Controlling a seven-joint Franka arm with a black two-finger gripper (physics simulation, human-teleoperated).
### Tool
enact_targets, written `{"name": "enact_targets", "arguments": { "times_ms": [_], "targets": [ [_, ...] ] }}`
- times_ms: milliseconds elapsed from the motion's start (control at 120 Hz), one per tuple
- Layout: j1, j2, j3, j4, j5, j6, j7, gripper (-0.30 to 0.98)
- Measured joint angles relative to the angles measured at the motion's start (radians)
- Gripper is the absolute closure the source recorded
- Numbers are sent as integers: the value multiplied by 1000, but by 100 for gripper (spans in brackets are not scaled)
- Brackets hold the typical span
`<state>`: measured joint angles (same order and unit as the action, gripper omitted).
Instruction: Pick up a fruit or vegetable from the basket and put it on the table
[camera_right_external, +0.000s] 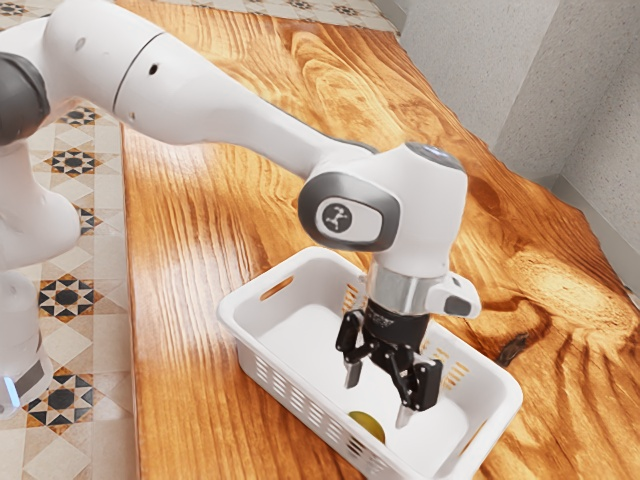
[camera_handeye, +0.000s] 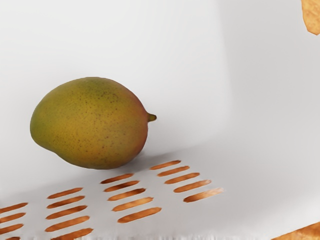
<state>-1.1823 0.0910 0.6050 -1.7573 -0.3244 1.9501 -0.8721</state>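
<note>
Claw (camera_right_external: 378, 399) agape, mango (camera_handeye: 92, 125) (stubby stem) below, beside the basket's slotted wall (camera_handeye: 167, 202).

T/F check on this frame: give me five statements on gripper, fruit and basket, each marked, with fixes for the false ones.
1. The gripper is open. True.
2. The basket stands on the table. True.
3. The mango lies outside the basket. False: it lies inside.
4. The basket's walls are solid all over. False: they have slots.
5. The mango's stem has been removed. False: it is there.
</note>
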Motion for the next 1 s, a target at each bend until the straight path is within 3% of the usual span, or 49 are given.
{"name": "enact_targets", "arguments": {
  "times_ms": [750, 1000],
  "targets": [
    [22, 3, 48, -45, -10, 4, 0, 0],
    [7, 18, 42, -49, 41, 48, 40, 0]
  ]
}}
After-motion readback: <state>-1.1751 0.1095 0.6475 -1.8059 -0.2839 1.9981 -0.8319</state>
